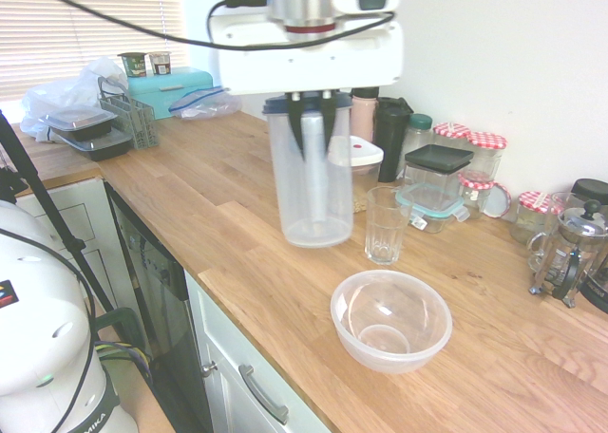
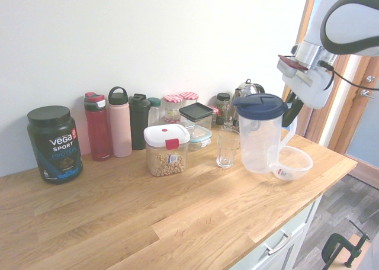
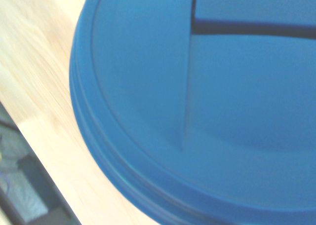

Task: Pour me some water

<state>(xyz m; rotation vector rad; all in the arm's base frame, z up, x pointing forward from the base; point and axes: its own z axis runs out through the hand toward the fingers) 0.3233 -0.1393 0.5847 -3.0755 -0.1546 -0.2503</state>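
Note:
A clear plastic pitcher [image 1: 312,181] [image 2: 260,137] with a dark blue lid [image 2: 259,105] [image 3: 207,101] is upright on the wooden counter [image 1: 237,215], or just above it; which, I cannot tell. My gripper [image 1: 314,127] [image 2: 291,113] comes down from above and is shut on the pitcher's handle, on the side away from the wall. An empty drinking glass [image 1: 386,224] [image 2: 227,149] stands right beside the pitcher, towards the wall. No water level is visible in the pitcher. The blue lid fills the wrist view.
A clear plastic bowl [image 1: 390,320] [image 2: 294,162] sits near the counter's front edge beside the pitcher. Along the wall stand bottles [image 2: 119,129], jars [image 1: 486,158], a lidded cereal container [image 2: 166,151], a French press [image 1: 570,253] and a protein tub [image 2: 54,143].

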